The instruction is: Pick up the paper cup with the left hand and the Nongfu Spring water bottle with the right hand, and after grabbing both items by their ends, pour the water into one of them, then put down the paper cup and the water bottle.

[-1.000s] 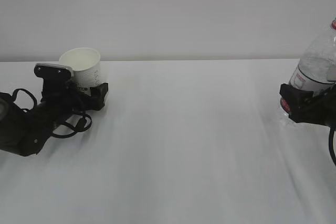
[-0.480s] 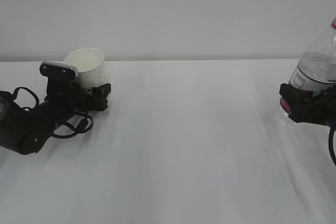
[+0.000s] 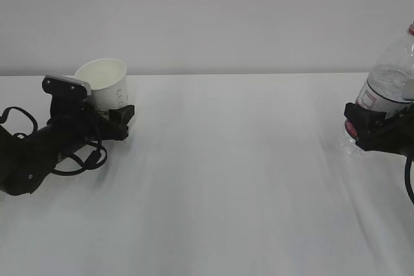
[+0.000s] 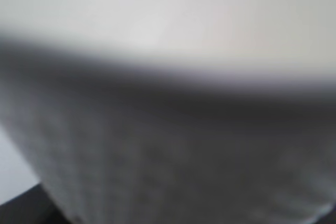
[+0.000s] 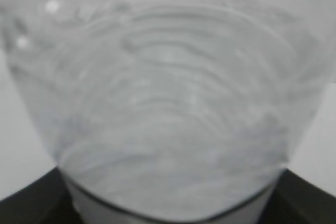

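The white paper cup (image 3: 103,85) stands at the far left of the table, leaning slightly, mouth up. My left gripper (image 3: 108,119) lies low in front of it, shut on the cup's lower part. The cup's wall (image 4: 168,145) fills the left wrist view, with one black finger (image 4: 21,211) at the bottom corner. At the right edge the Nongfu Spring water bottle (image 3: 391,79) leans with its red neck ring up and to the right. My right gripper (image 3: 367,127) is shut on its lower end. The ribbed clear wall (image 5: 168,119) fills the right wrist view. The water level does not show.
The white table (image 3: 226,179) stretches between the two arms with a plain pale wall behind it. Black cables (image 3: 77,159) loop beside the left arm. The bottle's top runs out of the exterior view at the right edge.
The left jaws closed in on the cup. The left arm shifted right, then back left, and the cup moved and tilted with it. The right arm and bottle stayed still.
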You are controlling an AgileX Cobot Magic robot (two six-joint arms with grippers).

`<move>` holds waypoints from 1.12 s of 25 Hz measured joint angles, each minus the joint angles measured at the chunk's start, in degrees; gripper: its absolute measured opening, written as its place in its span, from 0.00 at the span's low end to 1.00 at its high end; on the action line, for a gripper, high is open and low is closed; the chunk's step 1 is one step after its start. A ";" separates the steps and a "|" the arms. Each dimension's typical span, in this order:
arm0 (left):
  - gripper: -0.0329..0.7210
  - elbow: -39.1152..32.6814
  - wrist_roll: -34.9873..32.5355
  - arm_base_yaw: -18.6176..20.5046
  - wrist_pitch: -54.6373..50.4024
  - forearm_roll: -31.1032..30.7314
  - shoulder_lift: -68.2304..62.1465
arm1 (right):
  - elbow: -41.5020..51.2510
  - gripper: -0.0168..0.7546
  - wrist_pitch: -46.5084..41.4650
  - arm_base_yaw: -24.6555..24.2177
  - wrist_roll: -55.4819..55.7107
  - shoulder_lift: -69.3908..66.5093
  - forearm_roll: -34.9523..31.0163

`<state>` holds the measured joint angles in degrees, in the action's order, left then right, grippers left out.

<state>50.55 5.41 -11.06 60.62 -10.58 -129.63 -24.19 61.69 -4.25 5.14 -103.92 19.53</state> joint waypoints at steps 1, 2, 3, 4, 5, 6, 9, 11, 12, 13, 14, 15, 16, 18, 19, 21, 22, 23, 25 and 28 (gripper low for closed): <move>0.76 -0.92 0.00 0.00 0.13 -0.31 0.87 | 0.00 0.70 0.00 0.00 0.00 0.00 0.14; 0.76 -1.73 0.00 0.02 0.25 -0.73 1.85 | 0.00 0.70 0.00 0.00 0.08 0.00 0.29; 0.76 -2.69 0.04 0.02 0.35 -1.69 2.70 | 0.00 0.70 0.00 0.00 0.14 0.00 0.42; 0.76 -3.64 0.13 0.02 0.47 -2.65 3.77 | 0.00 0.70 0.00 0.00 0.14 0.00 0.52; 0.76 -4.39 0.25 0.02 0.59 -3.56 4.84 | 0.00 0.70 0.00 0.00 0.14 0.00 0.57; 0.76 -5.23 0.26 0.02 0.90 -4.48 5.82 | 0.00 0.70 0.00 0.00 0.14 0.00 0.66; 0.75 -7.72 1.20 0.02 1.12 -6.53 8.20 | 0.00 0.70 0.00 0.00 0.14 0.00 0.79; 0.75 -9.78 2.02 0.02 1.46 -7.98 9.53 | 0.00 0.70 0.00 0.00 0.14 0.00 0.79; 0.75 -10.62 2.25 0.02 1.90 -8.66 10.21 | 0.00 0.70 0.00 0.00 0.14 0.00 0.79; 0.75 -11.55 2.37 0.02 2.47 -9.63 10.93 | 0.00 0.70 0.00 0.00 0.14 0.00 0.83; 0.75 -12.40 2.37 0.02 2.91 -10.75 11.50 | 0.00 0.70 0.00 0.00 0.14 0.00 0.93; 0.75 -13.14 2.46 0.02 3.20 -11.74 12.18 | 0.00 0.70 0.00 0.00 0.14 0.00 0.93; 0.75 -13.75 2.50 0.02 3.64 -12.48 12.76 | 0.00 0.70 0.00 0.00 0.14 0.00 0.93; 0.75 -15.11 2.60 0.02 4.36 -14.35 13.53 | 0.00 0.70 0.00 0.00 0.22 0.00 1.41; 0.75 -15.62 2.60 0.02 4.45 -15.18 13.80 | 0.00 0.70 0.00 0.00 0.22 0.00 1.82; 0.75 -16.80 2.62 0.02 4.58 -17.26 14.34 | 0.00 0.70 0.00 0.00 0.22 0.00 2.88; 0.75 -17.34 2.62 0.02 4.58 -18.26 14.47 | 0.00 0.70 0.00 0.00 0.22 0.00 3.31; 0.75 -17.65 2.73 0.02 4.63 -19.52 14.58 | 0.00 0.70 0.00 0.00 0.22 0.00 3.71; 0.75 -18.47 3.10 0.02 4.72 -22.15 14.58 | 0.00 0.70 0.00 0.00 0.22 0.00 4.34; 0.75 -19.02 3.64 0.02 4.72 -26.39 14.81 | 0.00 0.70 0.00 0.00 0.22 0.00 5.15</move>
<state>31.53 9.05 -11.04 65.34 -36.97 -114.83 -24.19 61.69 -4.25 5.36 -103.92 24.68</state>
